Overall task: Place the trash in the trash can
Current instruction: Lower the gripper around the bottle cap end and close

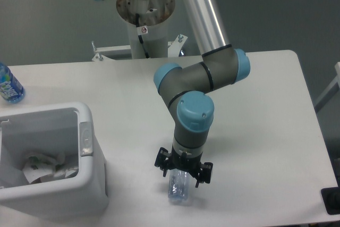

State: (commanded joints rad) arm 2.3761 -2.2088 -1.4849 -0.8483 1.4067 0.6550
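Note:
The flattened clear plastic bottle [179, 188] with a blue-purple label lies on the white table [255, 131] near its front edge. My gripper [183, 176] points straight down over it, with its jaws on either side of the bottle's upper part. The fingertips are in view and wide apart, so they do not grip it. The crumpled white paper wrapper [45, 166] lies inside the white trash can [79, 195] at the left. The can's grey oval latch [85, 139] faces the arm.
An upright blue-labelled water bottle [8, 84] stands at the table's far left edge. The arm's base column [143, 25] rises at the back middle. A dark object [332, 201] sits at the front right corner.

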